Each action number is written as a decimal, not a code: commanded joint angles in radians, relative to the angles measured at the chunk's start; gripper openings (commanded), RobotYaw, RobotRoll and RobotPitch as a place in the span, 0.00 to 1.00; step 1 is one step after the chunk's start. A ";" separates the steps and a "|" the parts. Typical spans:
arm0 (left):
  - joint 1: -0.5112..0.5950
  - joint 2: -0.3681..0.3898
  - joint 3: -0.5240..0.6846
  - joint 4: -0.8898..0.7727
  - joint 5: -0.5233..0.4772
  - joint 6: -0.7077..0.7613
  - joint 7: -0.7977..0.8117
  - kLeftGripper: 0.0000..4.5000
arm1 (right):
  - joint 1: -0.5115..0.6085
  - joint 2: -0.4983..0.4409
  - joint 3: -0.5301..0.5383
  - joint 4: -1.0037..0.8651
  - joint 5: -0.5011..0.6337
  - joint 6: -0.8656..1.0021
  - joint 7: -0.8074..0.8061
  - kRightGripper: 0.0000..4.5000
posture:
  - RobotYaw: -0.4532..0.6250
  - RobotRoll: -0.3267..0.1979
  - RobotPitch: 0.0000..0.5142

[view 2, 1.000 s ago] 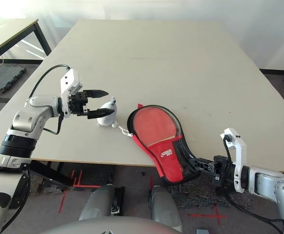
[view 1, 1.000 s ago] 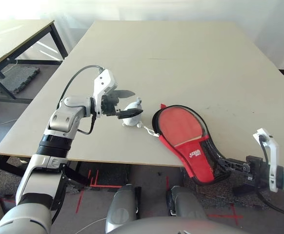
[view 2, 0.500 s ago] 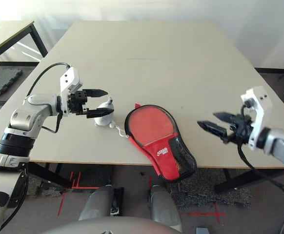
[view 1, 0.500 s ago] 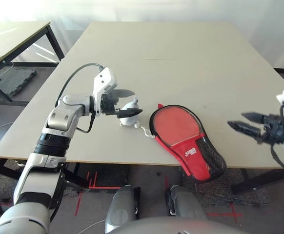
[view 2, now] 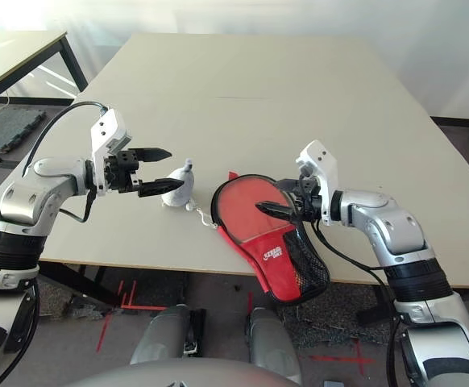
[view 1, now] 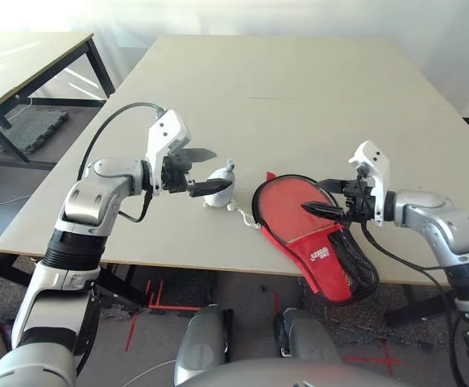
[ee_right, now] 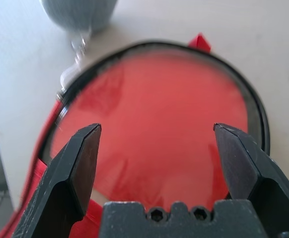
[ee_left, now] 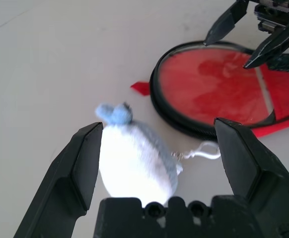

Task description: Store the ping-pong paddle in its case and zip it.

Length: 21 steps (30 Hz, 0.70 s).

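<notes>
**Both grippers spread wide over a pale table, the case lying under the right one**

You are looking down on a large beige table [view 1: 299, 97] with a smooth matte top, which takes up most of the head view. A second, similar table [view 1: 25, 60] on black legs stands off beyond your left arm. The floor around them is grey with red tape marks, and a pale wall rises behind the far edge.

The case [view 1: 319, 242] lies red side up near the table's front edge, directly under and ahead of your right gripper [view 1: 329, 199]. Its narrow mesh-pocket end hangs past the edge toward you. The round end has a black zipper rim, and inside that rim a red surface shows; you cannot tell whether it is the paddle's face or the case's lining.

Your right gripper has its fingers spread apart, holding nothing, poised just above the round end of the case.

Your left gripper [view 1: 203, 170] also has its fingers apart and empty. A small white and blue-grey plush whale [ee_left: 134, 163] sits on the table just ahead of those fingers, between them in the wrist view, joined by a short white cord [ee_left: 199, 151] to the case's rim.
</notes>
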 commanded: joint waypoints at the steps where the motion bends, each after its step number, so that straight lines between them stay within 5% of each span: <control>1: 0.017 0.011 0.015 -0.027 -0.018 0.025 0.019 1.00 | -0.008 -0.007 0.025 0.033 -0.052 -0.045 0.018 0.99 | 0.56 0.62 0.03; 21: 0.030 -0.010 -0.046 0.033 0.018 -0.035 0.022 1.00 | 0.043 -0.004 0.045 0.064 -0.105 0.035 0.052 0.99 | 0.55 0.62 0.04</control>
